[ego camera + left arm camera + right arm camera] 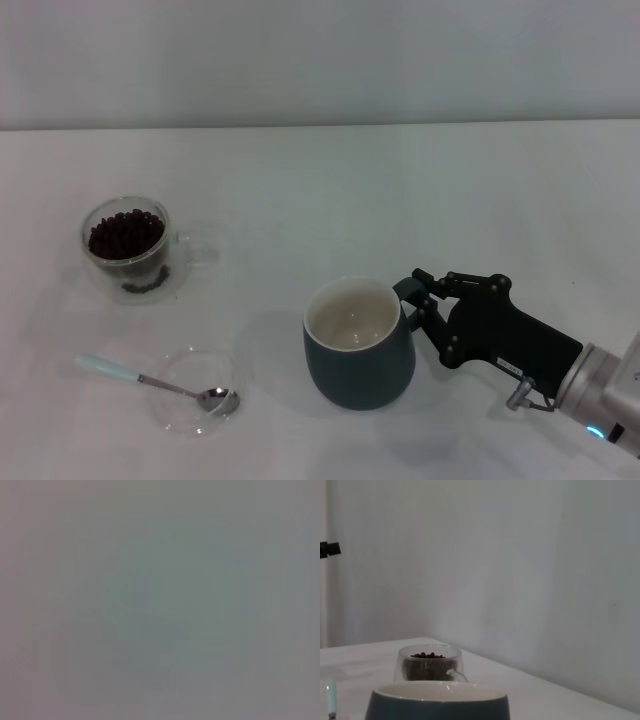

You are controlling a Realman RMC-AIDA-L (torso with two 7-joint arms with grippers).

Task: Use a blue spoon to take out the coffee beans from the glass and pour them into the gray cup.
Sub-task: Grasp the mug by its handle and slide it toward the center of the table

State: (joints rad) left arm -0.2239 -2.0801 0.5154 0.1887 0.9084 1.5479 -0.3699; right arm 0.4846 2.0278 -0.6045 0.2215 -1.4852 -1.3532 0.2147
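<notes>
My head view shows the blue spoon (160,383) lying in a glass dish (196,404). My right gripper (418,297) is clenched on the gray cup (358,345) handle; the left gripper is out of view.

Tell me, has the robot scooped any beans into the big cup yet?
Not yet. The dark blue-gray ceramic mug looks empty inside. The right gripper is at its handle. The dark coffee beans fill the clear glass cup, and the blue-handled metal spoon lies untouched across a shallow glass dish. All scooping remains.
</notes>
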